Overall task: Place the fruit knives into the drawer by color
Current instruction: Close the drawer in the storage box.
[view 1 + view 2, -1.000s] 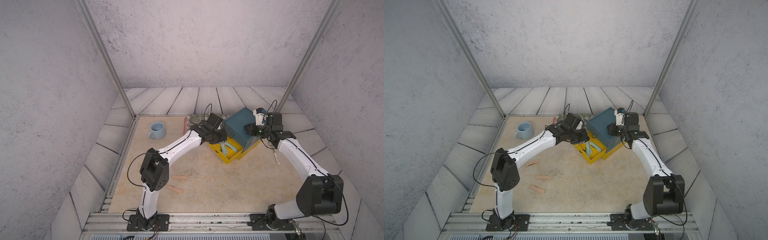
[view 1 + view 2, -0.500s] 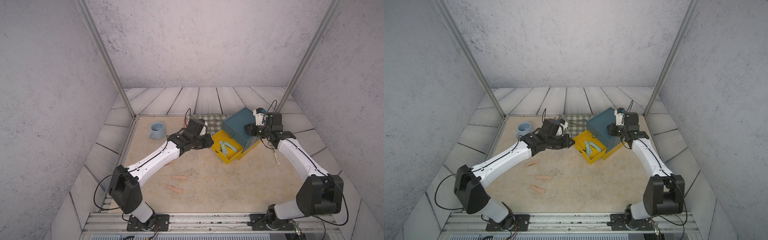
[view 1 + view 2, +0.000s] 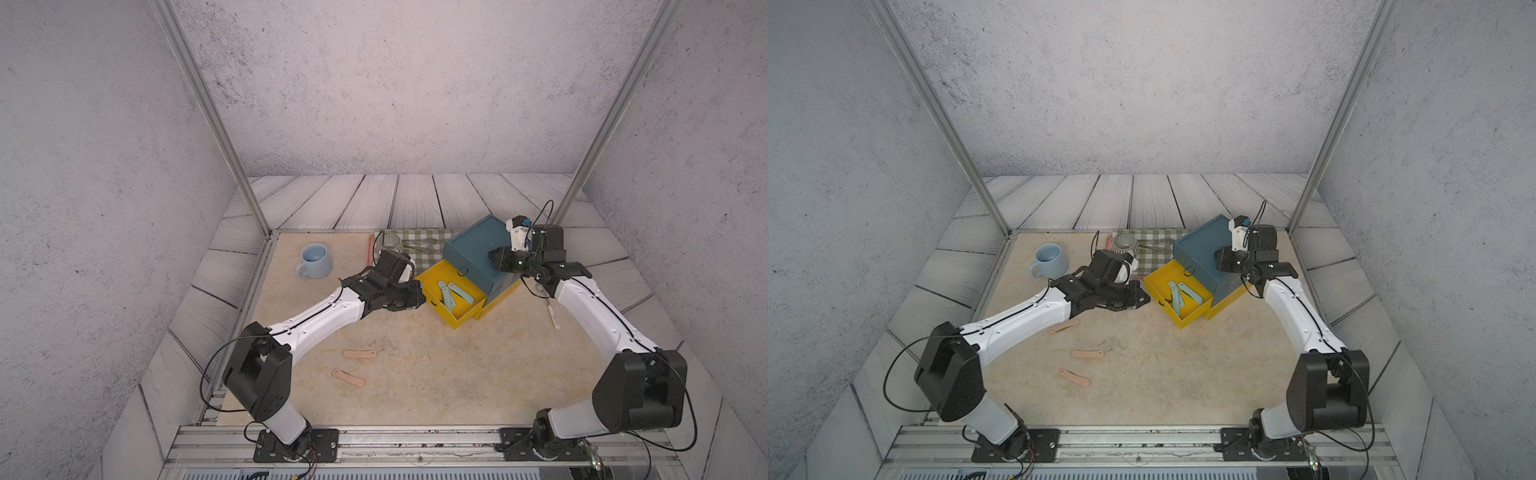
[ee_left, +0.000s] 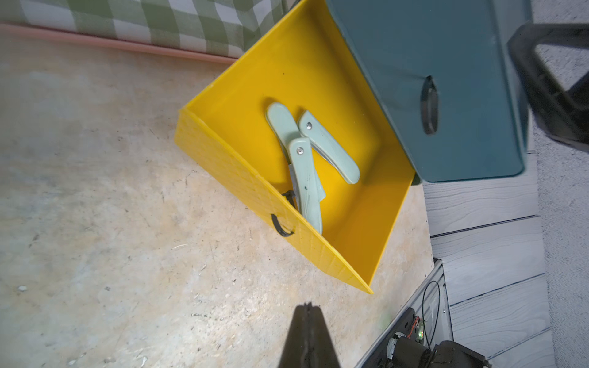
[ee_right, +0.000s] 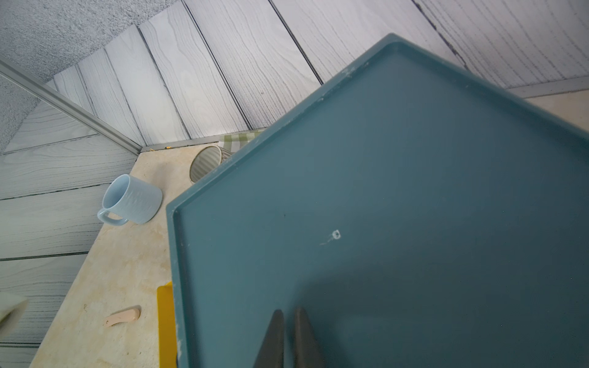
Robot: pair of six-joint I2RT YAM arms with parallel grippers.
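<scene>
The drawer [image 3: 473, 245] is a dark teal chest at the back right, and its yellow drawer [image 3: 432, 277] is pulled out. Three pale teal fruit knives [image 3: 454, 291] [image 4: 306, 149] lie crossed inside it. Salmon pink fruit knives lie on the table: two in both top views [image 3: 359, 354] [image 3: 348, 377], and a third [image 3: 1064, 326] beside my left forearm. My left gripper [image 3: 422, 297] [image 4: 308, 306] is shut and empty, hovering just left of the open drawer's front. My right gripper [image 3: 492, 259] [image 5: 288, 310] is shut on nothing, its tips over the chest's top [image 5: 382, 191].
A blue mug [image 3: 313, 259] stands at the back left. A ribbed glass cup [image 3: 388, 245] and metal cutlery [image 3: 419, 245] sit on a green checkered cloth [image 3: 1152, 259] behind the drawer. A thin white stick [image 3: 552, 316] lies right of the chest.
My left gripper has drawn back from over the open drawer to its left side, uncovering the teal knives. The right arm has not moved.
</scene>
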